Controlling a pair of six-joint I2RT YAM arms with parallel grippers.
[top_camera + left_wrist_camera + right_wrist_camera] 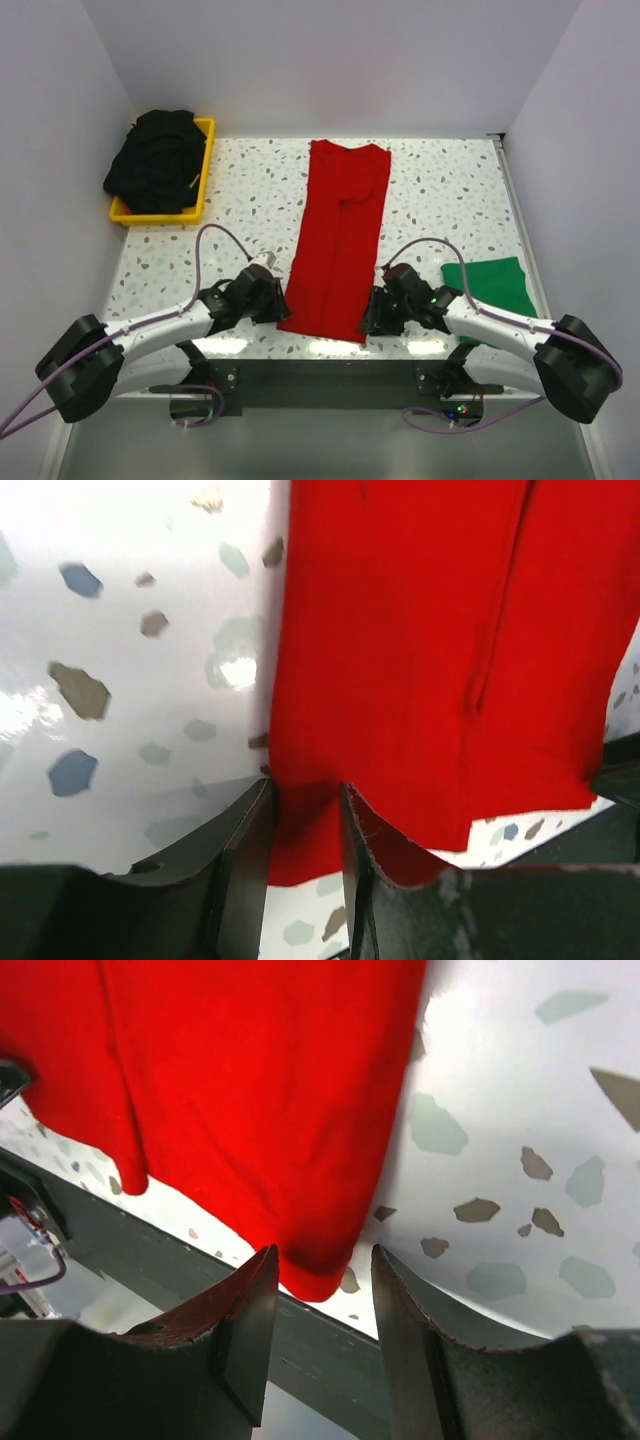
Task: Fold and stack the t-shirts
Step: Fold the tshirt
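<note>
The bright red t-shirt (340,235) lies folded into a long strip down the middle of the table. My left gripper (277,303) is at its near left corner. In the left wrist view the gripper (305,785) is open by a narrow gap, with the red cloth (420,630) lying flat between the fingers. My right gripper (368,318) is at the near right corner. In the right wrist view it (325,1250) is open around the red corner (315,1260). The green t-shirt (490,285) lies folded at the right. Black t-shirts (158,158) are heaped in a tray.
A yellow tray (203,175) holds the black shirts at the back left corner. White walls close in the left, back and right sides. The table's dark near edge (330,1350) runs just under the red shirt's hem.
</note>
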